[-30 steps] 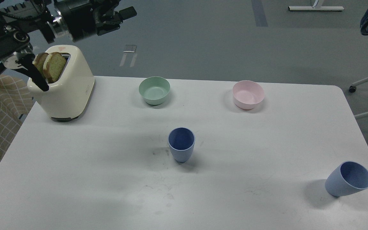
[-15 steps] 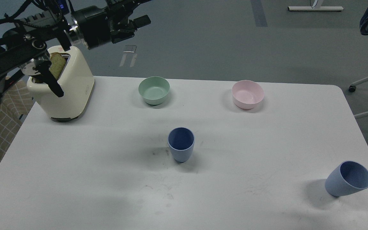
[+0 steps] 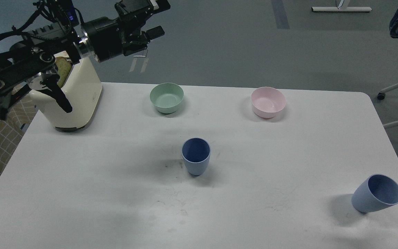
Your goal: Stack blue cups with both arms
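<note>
I judge both blue cups light, rigid, smooth-walled; I would grip across the rim or the upper wall. The centre cup [image 3: 196,156] stands upright mid-table, mouth up, long axis vertical. The second cup [image 3: 376,193] sits near the table's [image 3: 81,180] right front corner, upright, mouth facing up. My left gripper [image 3: 152,19] hangs high to the right of the toaster [image 3: 78,100], empty, jaws apart. My right gripper is out of view.
</note>
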Robot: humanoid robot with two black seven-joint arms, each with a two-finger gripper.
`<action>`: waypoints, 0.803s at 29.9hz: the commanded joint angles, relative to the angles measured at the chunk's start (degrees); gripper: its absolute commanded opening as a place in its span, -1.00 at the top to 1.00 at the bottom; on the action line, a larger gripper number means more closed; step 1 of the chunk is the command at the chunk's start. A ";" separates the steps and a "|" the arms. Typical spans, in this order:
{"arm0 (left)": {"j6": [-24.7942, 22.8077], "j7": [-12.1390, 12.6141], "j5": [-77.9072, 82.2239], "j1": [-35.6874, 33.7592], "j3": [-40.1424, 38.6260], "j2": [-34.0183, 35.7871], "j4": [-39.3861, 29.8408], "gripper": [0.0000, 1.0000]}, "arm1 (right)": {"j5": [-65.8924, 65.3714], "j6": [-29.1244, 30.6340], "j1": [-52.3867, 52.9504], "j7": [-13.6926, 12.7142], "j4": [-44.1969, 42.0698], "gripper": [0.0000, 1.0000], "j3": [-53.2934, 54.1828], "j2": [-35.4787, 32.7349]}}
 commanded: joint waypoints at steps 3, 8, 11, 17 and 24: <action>-0.01 0.00 0.02 0.26 -0.09 0.00 0.00 -0.92 | 0.29 -0.37 -3.80 0.00 -2.24 -0.88 -0.09 5.04; -0.01 0.00 0.02 0.44 -0.09 0.09 0.00 -0.92 | 0.37 -1.69 -6.09 0.00 -4.00 -0.86 -0.09 7.77; -0.01 0.00 0.02 0.61 -0.09 0.00 -0.09 -0.92 | 0.37 -2.05 -7.15 0.00 -5.06 -0.70 -0.09 9.44; -0.01 0.00 0.02 1.14 -0.17 0.09 0.00 -0.92 | 0.46 -3.19 -8.73 0.00 -5.58 0.04 -0.09 11.91; 0.08 0.00 0.02 1.40 -0.26 0.18 -0.09 -0.92 | 0.46 -3.54 -9.61 0.00 -6.47 0.99 0.00 13.76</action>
